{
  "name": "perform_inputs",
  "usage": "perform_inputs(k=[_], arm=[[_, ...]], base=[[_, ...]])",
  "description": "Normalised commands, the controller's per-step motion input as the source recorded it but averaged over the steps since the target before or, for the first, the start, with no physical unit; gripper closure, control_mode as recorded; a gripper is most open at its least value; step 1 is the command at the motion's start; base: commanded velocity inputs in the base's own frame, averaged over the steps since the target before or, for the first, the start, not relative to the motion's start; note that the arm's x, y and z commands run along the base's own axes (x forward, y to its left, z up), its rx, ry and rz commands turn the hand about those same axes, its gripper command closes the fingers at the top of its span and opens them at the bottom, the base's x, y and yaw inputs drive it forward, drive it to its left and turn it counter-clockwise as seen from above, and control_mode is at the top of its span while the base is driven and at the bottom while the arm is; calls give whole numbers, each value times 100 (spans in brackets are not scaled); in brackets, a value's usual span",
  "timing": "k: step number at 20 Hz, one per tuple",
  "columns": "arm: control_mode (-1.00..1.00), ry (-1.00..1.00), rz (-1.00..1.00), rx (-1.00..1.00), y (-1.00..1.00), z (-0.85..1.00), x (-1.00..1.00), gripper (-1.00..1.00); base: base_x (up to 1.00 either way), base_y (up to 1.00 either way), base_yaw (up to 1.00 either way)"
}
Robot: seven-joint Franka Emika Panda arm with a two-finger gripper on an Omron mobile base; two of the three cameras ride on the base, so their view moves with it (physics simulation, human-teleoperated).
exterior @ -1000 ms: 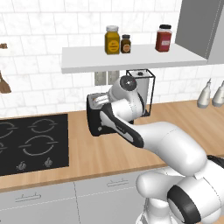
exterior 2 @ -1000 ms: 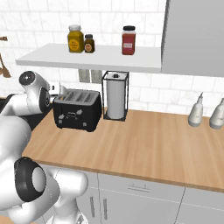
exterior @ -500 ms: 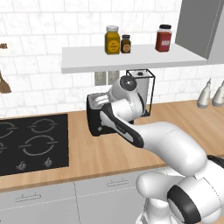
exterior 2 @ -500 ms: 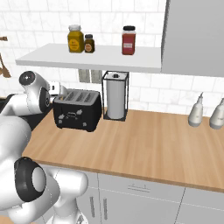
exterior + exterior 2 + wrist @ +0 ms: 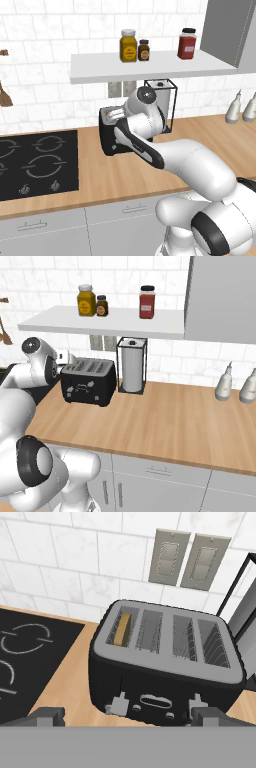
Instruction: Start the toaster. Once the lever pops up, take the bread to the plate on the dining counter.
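Worktop of light wood, carrying the cooktop at one end, then the toaster hard against the tiled wall just beside the paper-towel holder. Toaster black, four-slot, silvery top, two levers low on its front; bread standing in the leftmost slot as the hand view shows it. Pincer released, fingers spread wide, poised above and in front of the toaster, apart from it; step in hand judged to be waiting for the started toaster to pop up, the next move calling for holding still until the left lever rises and then taking the bread.
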Motion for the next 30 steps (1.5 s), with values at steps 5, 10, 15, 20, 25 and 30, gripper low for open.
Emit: perform_inputs(k=[5,10,15,20,25,30], arm=[[-100,0,0,0,0,0,0,-100],[-100,0,0,0,0,0,0,-100],[-100,0,0,0,0,0,0,-100],[-100,0,0,0,0,0,0,-100],[-100,0,0,0,0,0,0,-100],[-100,0,0,0,0,0,0,-100]], base=[[0,0,0],[0,0,0],[0,0,0],[0,0,0],[0,0,0],[0,0,0]])
